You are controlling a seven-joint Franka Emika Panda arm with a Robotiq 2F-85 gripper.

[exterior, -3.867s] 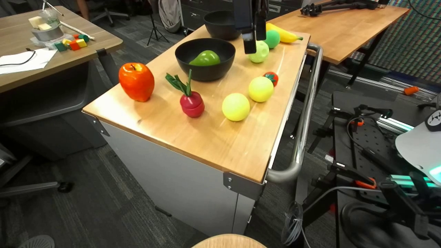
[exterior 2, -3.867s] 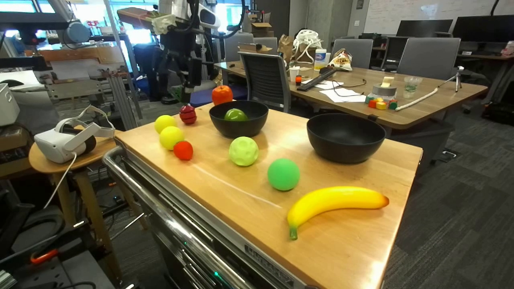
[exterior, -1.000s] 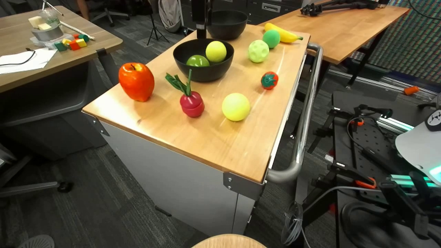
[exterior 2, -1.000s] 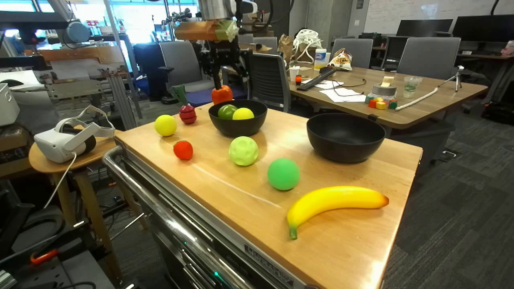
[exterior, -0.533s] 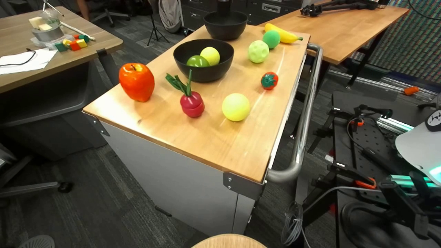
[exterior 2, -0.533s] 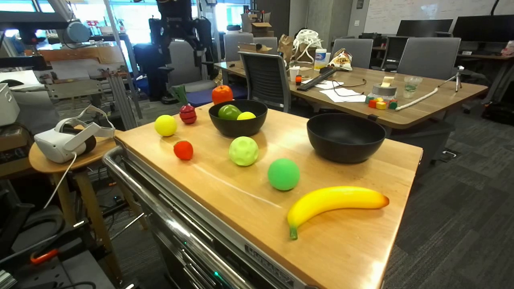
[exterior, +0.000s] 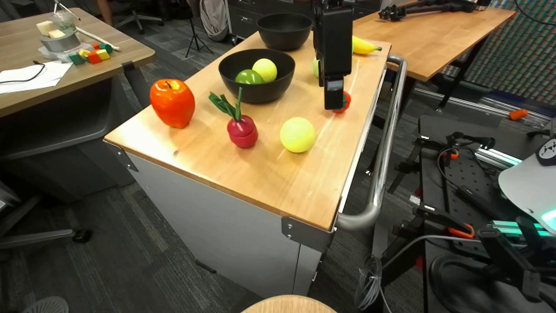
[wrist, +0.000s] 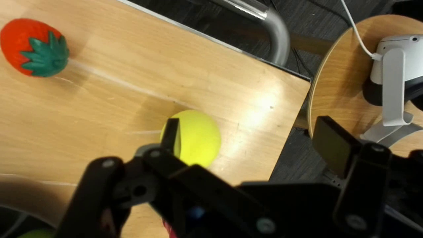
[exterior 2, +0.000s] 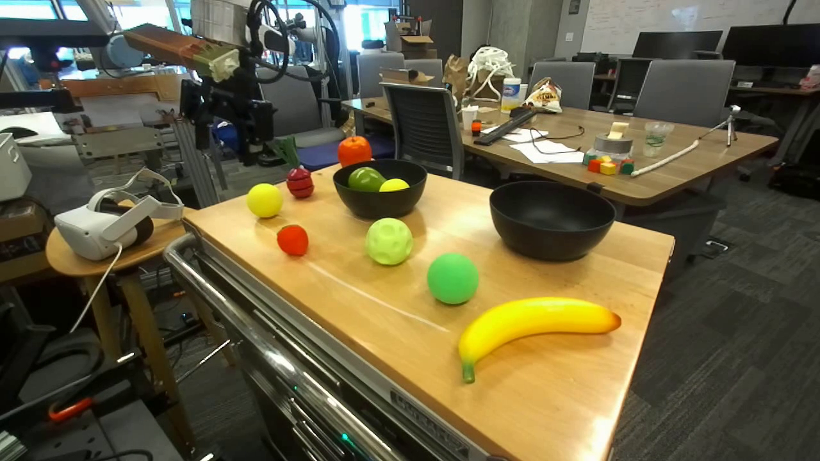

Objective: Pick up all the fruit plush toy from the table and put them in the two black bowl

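Note:
Above the remaining yellow ball [wrist: 200, 138] on the table, my gripper [wrist: 251, 143] stands open, nothing between its fingers; one finger overlaps that ball in the wrist view. The smaller black bowl [exterior 2: 378, 206] holds a green fruit [exterior: 249, 77] and a yellow ball [exterior: 265, 69]. The wide black bowl [exterior 2: 551, 240] looks empty. Still lying on the tabletop are a red-orange apple [exterior: 172, 104], a dark red toy with green leaves [exterior: 242, 131], a strawberry [wrist: 31, 48], a light green ball [exterior 2: 389, 241], a green ball [exterior 2: 453, 278] and a banana [exterior 2: 538, 320].
A metal handle rail [exterior: 386, 143] runs along one side of the wooden table [exterior: 269, 182]. Close to its corner, a round stool [wrist: 325, 86] carries a white headset [wrist: 393, 79]. A second table [exterior 2: 692, 150] with assorted items stands behind.
A yellow ball that lay beside the strawberry dropped into the smaller bowl and settled there. My gripper then left the bowl and moved toward the handle side, over the other yellow ball.

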